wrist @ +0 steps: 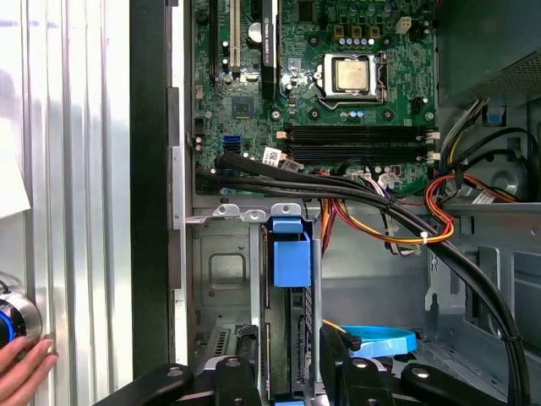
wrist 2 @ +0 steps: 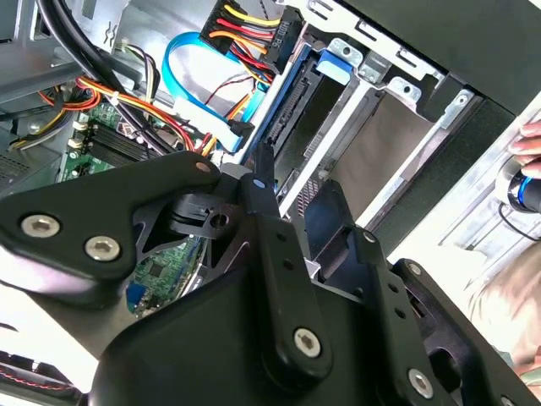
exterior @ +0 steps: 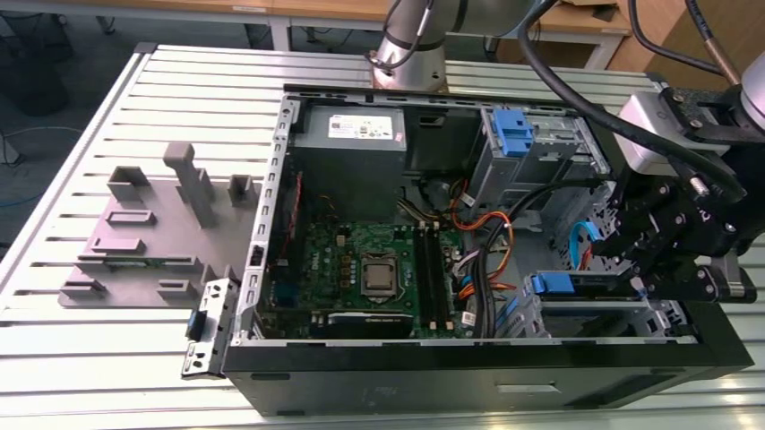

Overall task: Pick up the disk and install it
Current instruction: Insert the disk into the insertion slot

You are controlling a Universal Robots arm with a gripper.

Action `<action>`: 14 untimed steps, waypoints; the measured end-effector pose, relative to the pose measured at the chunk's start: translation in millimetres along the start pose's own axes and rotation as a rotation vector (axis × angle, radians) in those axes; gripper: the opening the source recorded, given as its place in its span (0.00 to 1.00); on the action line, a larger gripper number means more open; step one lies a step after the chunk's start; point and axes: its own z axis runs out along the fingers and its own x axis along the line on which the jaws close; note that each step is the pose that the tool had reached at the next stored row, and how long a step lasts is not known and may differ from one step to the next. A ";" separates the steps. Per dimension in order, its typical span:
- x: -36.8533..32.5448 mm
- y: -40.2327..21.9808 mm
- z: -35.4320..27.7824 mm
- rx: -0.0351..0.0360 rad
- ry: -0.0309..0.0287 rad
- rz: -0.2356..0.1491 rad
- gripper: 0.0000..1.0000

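The disk (exterior: 562,285) stands on edge in the drive bay at the open computer case's near corner, on the exterior view's right. Its blue end tab (wrist: 292,258) faces the motherboard. My gripper (exterior: 648,276) hangs over the bay from above. In the first wrist view the two black fingers (wrist: 247,365) flank the disk's flat sides and stand part open, so the gripper (wrist: 292,362) is not shut on it. In the second wrist view one fingertip (wrist 2: 258,179) lies along the disk's edge (wrist 2: 292,110), and the linkage hides the rest.
Bundled black and orange cables (wrist: 397,216) cross just beyond the bay. The motherboard (exterior: 358,269), a grey power-supply box (exterior: 353,130) and a bare blue bracket (exterior: 511,134) fill the case. A grey fixture (exterior: 156,233) sits on the exterior view's left. A person's hand (wrist: 21,372) rests by a blue-ringed button (wrist: 10,317).
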 end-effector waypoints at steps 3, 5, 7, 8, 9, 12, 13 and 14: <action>0.1 0.5 0.1 0.0101 -0.0112 -0.001 0.42; 0.0 0.5 0.2 0.0159 -0.0139 -0.002 0.42; 0.0 0.5 0.1 0.0160 -0.0138 -0.003 0.42; 0.0 0.5 0.1 0.0160 -0.0138 -0.003 0.42; 0.0 0.6 0.1 0.0160 -0.0138 -0.003 0.42; -0.9 0.6 0.3 0.0160 -0.0140 -0.003 0.42; -1.6 0.6 0.3 0.0160 -0.0139 -0.003 0.42; -2.4 0.7 0.3 0.0160 -0.0139 -0.003 0.42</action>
